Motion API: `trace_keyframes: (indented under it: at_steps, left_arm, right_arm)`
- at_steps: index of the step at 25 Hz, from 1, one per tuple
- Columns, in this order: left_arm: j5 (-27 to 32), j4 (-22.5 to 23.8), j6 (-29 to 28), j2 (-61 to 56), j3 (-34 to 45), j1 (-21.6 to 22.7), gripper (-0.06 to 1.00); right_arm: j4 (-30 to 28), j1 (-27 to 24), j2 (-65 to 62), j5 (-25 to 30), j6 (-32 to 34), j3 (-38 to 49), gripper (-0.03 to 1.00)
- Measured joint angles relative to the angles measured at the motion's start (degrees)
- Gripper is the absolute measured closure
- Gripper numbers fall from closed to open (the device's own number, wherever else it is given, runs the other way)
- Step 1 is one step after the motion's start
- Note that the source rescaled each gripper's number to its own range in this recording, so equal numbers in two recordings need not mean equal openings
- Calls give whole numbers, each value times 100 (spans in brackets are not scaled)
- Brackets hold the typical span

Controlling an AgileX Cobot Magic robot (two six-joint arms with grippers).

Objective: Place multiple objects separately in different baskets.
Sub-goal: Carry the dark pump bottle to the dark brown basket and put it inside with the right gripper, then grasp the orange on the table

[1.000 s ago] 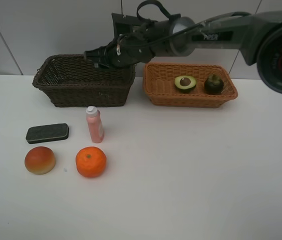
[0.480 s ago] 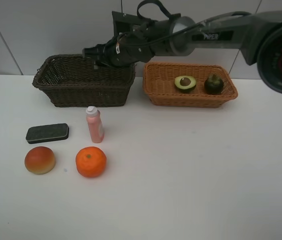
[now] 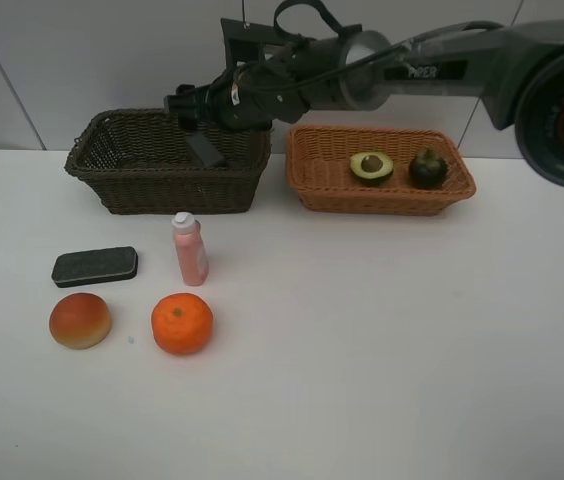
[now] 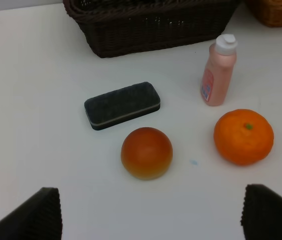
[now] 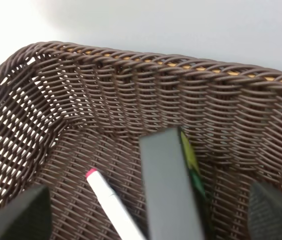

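While the right gripper hangs over the dark basket, reaching across from the right side, its jaws stand wide and hold nothing. The grey block sits slanted inside the basket just beneath them, clear of both fingers. Whether it is fully at rest I cannot tell.

This looks like the letting-go end of a drop. The tidy way out is straight up, jaws kept wide, until the fingertips are above the wicker rim. Only then should the arm swing away, since a sideways exit could snag the weave or knock the block. It should also stay high over the tan basket on the way back.

The dark basket holds the grey block, a marker and a green-yellow item, lying side by side on the woven floor. The tan one has the avocado and the mangosteen, close together but apart.

The left gripper is open and empty too, poised above the table. Below it wait the eraser, the pink bottle, the peach and the orange. By the sorting so far, I'd send the fruit to the tan basket and the rest to the dark one.
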Motion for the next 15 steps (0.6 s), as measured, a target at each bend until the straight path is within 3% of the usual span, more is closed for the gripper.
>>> trace_keyframes:
  at_steps: [8, 15]
  left_arm:
    - [0, 0, 0, 0, 0, 0, 10]
    - [0, 0, 0, 0, 0, 0, 10]
  right_arm:
    - [-15, 0, -88, 177, 0, 0, -1]
    - [-23, 53, -737, 1642, 0, 0, -1]
